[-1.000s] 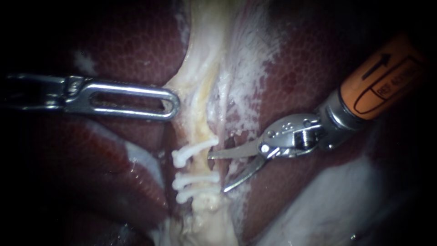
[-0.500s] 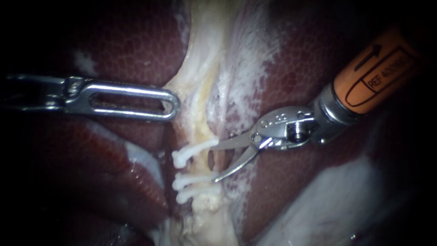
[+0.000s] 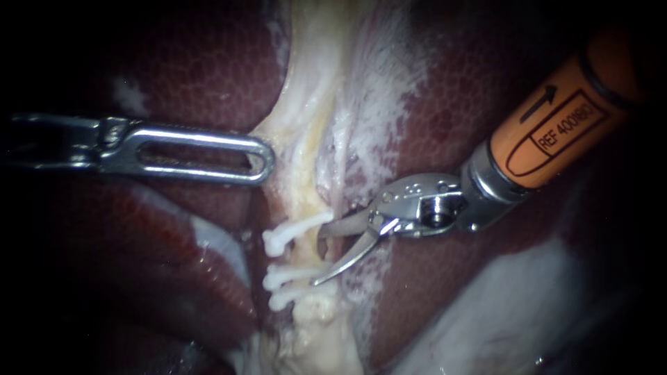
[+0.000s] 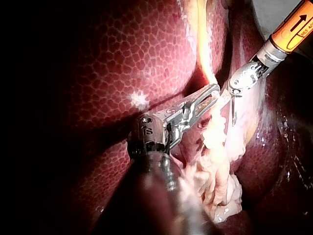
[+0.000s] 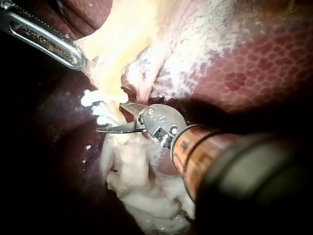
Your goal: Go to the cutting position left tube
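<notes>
Left instrument (image 3: 262, 160) comes in level over the dark red liver (image 3: 174, 76); its slotted jaws lie together, pinching the edge of the pale tissue (image 3: 306, 139). Clipped tube (image 3: 304, 251) runs down from that tissue at mid-field and carries three white clips: upper clip (image 3: 295, 228), middle clip (image 3: 295, 273), lower clip (image 3: 288, 297), the last two close together. Right instrument (image 3: 317, 257), orange-sleeved, enters from the upper right. Its curved blades stand apart with nothing gripped: upper blade tip by the upper clip's right end, lower blade tip at the middle clip's right end. Both tips reach the tube's right side, at the stretch between those two clips.
</notes>
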Robot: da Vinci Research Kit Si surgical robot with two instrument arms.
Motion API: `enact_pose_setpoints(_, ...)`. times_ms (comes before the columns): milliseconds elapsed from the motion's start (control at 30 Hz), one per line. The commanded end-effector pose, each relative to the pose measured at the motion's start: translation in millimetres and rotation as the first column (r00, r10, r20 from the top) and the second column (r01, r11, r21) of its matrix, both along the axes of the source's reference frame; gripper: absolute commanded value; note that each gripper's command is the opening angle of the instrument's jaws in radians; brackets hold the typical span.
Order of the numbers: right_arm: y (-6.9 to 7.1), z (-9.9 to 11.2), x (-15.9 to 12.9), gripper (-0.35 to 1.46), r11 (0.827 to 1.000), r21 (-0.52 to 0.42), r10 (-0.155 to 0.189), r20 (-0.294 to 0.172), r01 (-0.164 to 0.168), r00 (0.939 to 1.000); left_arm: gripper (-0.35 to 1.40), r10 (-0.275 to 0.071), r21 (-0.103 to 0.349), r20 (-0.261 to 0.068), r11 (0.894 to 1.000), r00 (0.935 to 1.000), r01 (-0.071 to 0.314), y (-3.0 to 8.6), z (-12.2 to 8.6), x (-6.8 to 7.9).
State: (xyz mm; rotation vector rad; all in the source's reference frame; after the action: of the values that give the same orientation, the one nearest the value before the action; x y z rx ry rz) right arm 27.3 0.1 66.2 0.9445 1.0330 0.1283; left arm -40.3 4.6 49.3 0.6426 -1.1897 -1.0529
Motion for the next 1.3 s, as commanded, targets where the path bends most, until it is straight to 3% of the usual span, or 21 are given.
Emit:
enact_pose_setpoints(33, 0.0, 0.0, 0.1, 1.1, 1.0, 0.004, 0.009, -0.006, -0.009, 0.9999, -0.35, 0.0, 0.0, 0.001, 1.0, 1.0, 0.0, 0.0, 0.0, 0.0)
enact_pose_setpoints(367, 0.4, -0.2, 0.8, 1.0, 0.998, 0.044, 0.042, -0.018, -0.041, 0.999, -0.35, 0.0, 0.0, 0.001, 1.0, 1.0, 0.0, 0.0, 0.0, 0.0)
enact_pose_setpoints(700, 0.1, -0.4, 1.1, 0.88, 0.997, 0.067, 0.043, -0.02, -0.042, 0.9989, -0.35, 0.001, 0.0, 0.001, 1.0, 1.0, -0.001, 0.0, 0.1, 0.0)
enact_pose_setpoints(967, -0.2, -0.3, 1.7, 0.56, 0.996, 0.086, 0.033, -0.024, -0.031, 0.9991, -0.35, 0.001, 0.0, 0.001, 1.0, 1.0, -0.001, 0.1, 0.2, 0.0)
enact_pose_setpoints(1300, -0.1, -0.1, 2.3, 0.19, 0.994, 0.102, 0.043, -0.02, -0.041, 0.9989, -0.35, 0.001, 0.0, 0.001, 1.0, 1.0, -0.001, 0.1, 0.2, 0.0)
